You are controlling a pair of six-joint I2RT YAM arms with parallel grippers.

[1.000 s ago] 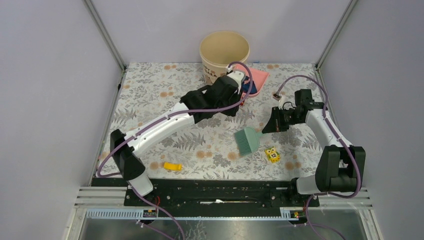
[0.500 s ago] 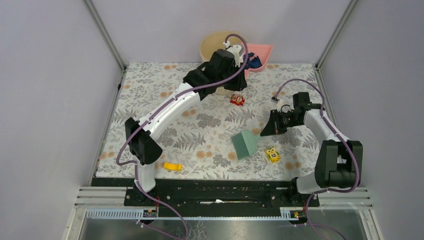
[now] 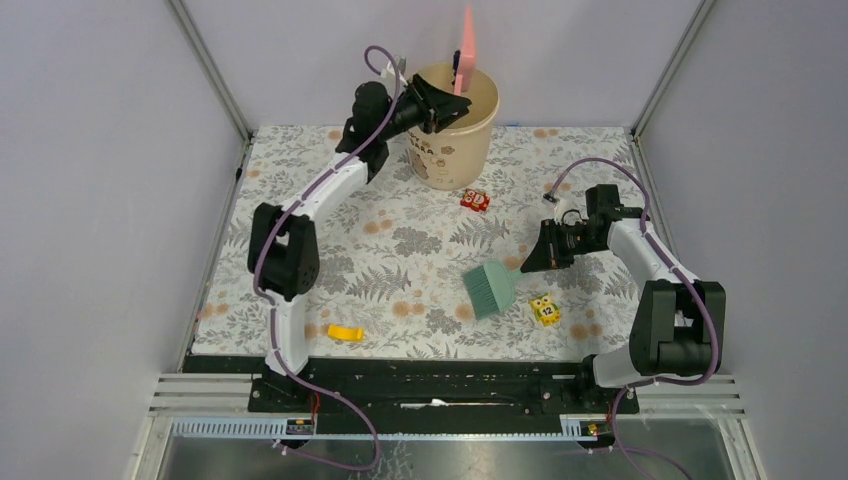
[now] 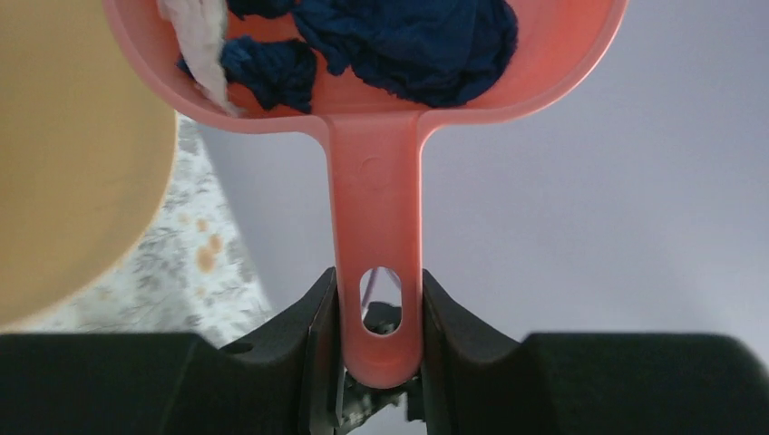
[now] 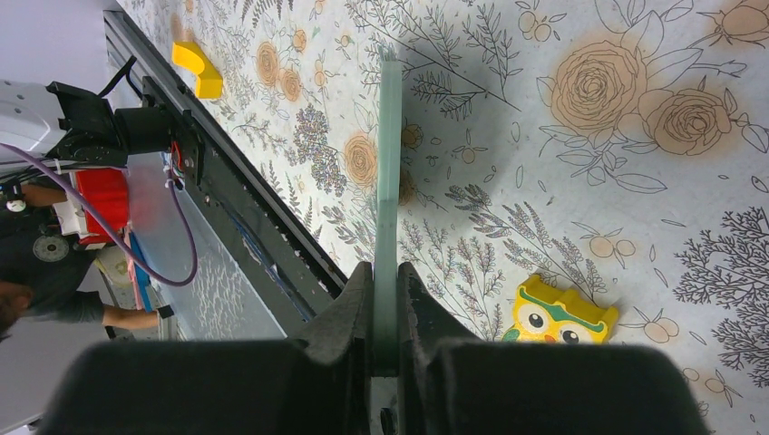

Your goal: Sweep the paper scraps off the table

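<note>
The paper scraps point(image 4: 408, 41), dark blue with one pale bit, lie in the pink dustpan point(image 4: 376, 172), which was low by the table point(image 3: 300, 180) a second ago and now stands edge-on over the rim of the beige bucket point(image 3: 455, 150); the left gripper point(image 4: 376, 294) pinches its handle between narrow jaws; the right gripper point(image 5: 387, 281), clamped tight on the green brush point(image 3: 490, 285), has barely shifted; the red cube point(image 3: 475, 200), hidden a second ago, now shows; the yellow owl cube point(image 3: 544, 310) stays put.

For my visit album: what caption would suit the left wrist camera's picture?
Left gripper shut on the pink dustpan by its handle, navy paper scraps heaped in the pan, tan bucket at left.
</note>
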